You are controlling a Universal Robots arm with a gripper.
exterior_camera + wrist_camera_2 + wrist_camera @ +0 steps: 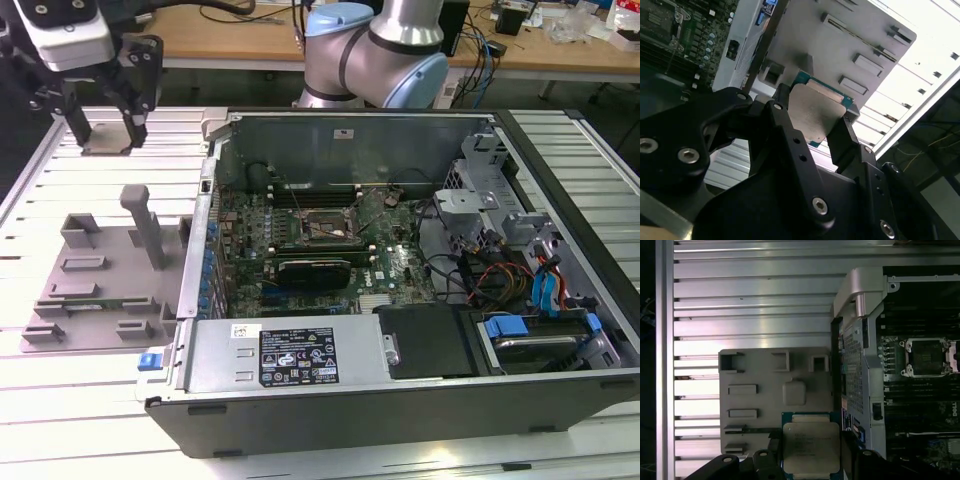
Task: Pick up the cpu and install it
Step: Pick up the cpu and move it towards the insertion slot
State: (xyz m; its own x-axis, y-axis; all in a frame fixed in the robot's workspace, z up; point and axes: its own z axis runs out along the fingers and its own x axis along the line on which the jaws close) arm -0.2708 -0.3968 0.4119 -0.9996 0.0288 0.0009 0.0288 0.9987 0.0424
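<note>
A slatted aluminium table (60, 400) carries an open computer case (400, 420) lying on its side, its motherboard (390, 270) facing up. The dark metal CPU socket frame (322, 228) sits near the middle of the board. Just beside the case, on the exterior view's left, lies a grey plastic fixture (95, 290) with an upright post (145, 225). The silver and pale blue robot arm (375, 50) stands behind the case. Its black hand (106, 135) hangs over the far corner of the table, on the exterior view's left, well apart from the socket. The hand is closed part-way on the cpu (811, 447), gripping it by two opposite edges. In the second wrist view a finger (840, 137) presses against one side of the chip. The chip's pale silvery top shows in both wrist views, with the fixture and table slats below it.
</note>
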